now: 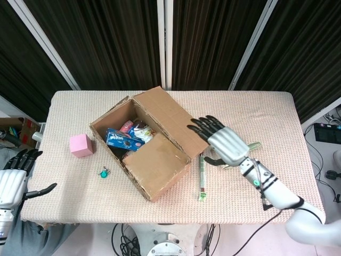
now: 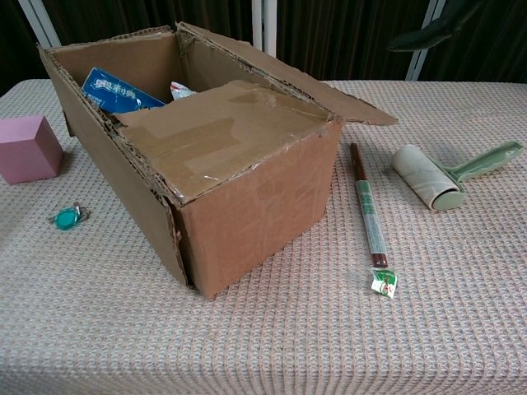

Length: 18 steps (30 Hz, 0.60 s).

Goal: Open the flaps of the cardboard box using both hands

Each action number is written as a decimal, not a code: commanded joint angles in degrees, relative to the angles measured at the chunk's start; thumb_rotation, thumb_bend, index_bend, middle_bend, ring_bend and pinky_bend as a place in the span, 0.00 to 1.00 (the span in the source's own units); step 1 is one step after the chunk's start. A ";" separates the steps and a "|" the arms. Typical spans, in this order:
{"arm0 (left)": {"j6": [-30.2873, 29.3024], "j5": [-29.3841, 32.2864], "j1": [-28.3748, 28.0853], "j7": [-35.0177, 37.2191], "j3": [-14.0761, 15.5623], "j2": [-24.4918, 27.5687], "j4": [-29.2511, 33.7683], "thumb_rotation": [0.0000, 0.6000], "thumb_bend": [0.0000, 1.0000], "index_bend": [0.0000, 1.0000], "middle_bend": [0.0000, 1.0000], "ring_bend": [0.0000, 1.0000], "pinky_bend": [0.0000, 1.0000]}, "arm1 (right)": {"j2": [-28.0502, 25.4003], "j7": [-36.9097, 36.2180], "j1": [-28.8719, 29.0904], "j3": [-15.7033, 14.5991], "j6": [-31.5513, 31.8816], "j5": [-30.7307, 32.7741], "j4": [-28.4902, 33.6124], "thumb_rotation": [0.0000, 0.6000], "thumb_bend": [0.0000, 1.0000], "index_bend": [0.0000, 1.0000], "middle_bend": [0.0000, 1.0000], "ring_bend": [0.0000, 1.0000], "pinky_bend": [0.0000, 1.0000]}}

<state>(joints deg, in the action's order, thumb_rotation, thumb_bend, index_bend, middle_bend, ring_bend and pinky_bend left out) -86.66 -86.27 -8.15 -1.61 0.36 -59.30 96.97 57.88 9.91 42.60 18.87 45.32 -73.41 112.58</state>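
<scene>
Right, the big brown corrugated cardboard box (image 1: 146, 143) sits left of centre on the beige woven tablecloth (image 1: 266, 176), angled to the table edges. One long flap (image 1: 176, 120) already lies folded outward on the robot's right side; a taped short flap (image 1: 157, 159) lies flat over the near end, and that looks like the one left to lift. Judging by the ragged edges and creased tape, the board is light, fairly stiff but bendy at the fold, and a bit worn, so a hard yank could tear it. The best hold is probably the free edge of the taped flap, fingertips hooked under, with the other hand steadying a wall, since a box this light may slide on the cloth.

The right hand (image 1: 222, 143) hovers over the outer edge of the folded-out flap, fingers spread, holding nothing. The left hand (image 1: 11, 181) hangs off the table's left edge, fingers apart and empty, well away from the box.

Smaller things now: a pale green-handled lint roller (image 2: 445, 179), a long thin brown stick with a green label (image 2: 368, 212), a pink cube (image 1: 81, 145), a small teal keyring (image 2: 67, 216).

The head view shows both hands and the packets inside the box; the chest view shows only a dark fingertip (image 2: 424, 33) of the right hand at the top, but gives the box's front wall, the tape and the flap's free edge close up.
</scene>
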 commanded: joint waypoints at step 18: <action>-2.19 -3.07 2.97 4.35 0.69 0.16 -1.63 0.18 0.00 0.16 0.14 0.10 0.20 | 23.27 24.79 37.39 -6.14 -5.47 44.07 -17.65 1.00 0.72 0.32 0.26 0.00 0.00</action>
<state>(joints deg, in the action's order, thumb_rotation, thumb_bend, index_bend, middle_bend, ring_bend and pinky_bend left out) -88.85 -89.30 -5.19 2.69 1.10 -59.16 95.40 80.44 34.23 79.21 13.32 39.41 -30.14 95.62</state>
